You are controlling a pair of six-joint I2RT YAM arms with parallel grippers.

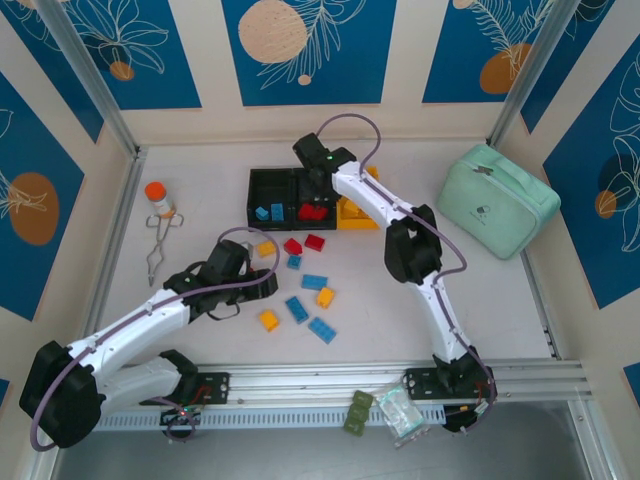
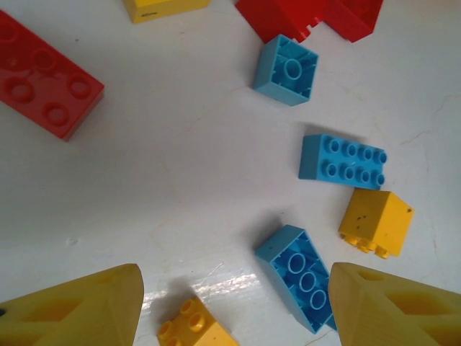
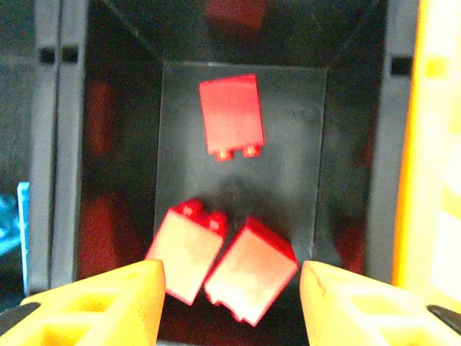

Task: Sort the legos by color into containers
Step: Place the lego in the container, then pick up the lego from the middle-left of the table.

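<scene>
Right wrist view: three red legos (image 3: 230, 115) are seen on the floor of the middle black bin (image 3: 115, 158), one lying flat toward the far wall and two leaning together nearer the front. All three lie directly below the right gripper (image 3: 230, 288). Its fingers are spread apart and nothing is gripped between them. The yellow-orange bin (image 3: 432, 144) is joined on at the right.

The step in hand is judged to be the release of red into this bin. It is done well if the fingers are parted fully and the wrist is raised straight up, clear of the bin walls, before any sideways travel, so that no brick is dragged out.

In the top view, blue bricks (image 1: 277, 211) are seen in the left black bin (image 1: 252, 195), and several loose legos are scattered on the table (image 1: 480, 300) in front of the row.

In the left wrist view, the left gripper (image 2: 236, 303) is held wide and empty above the table. A blue oblong brick (image 2: 299, 274) lies between its fingers, close to one of them, with a small yellow brick (image 2: 191, 324) near the other. A centred, square descent is called for, since an off-centre closing could nudge the yellow neighbour.
</scene>
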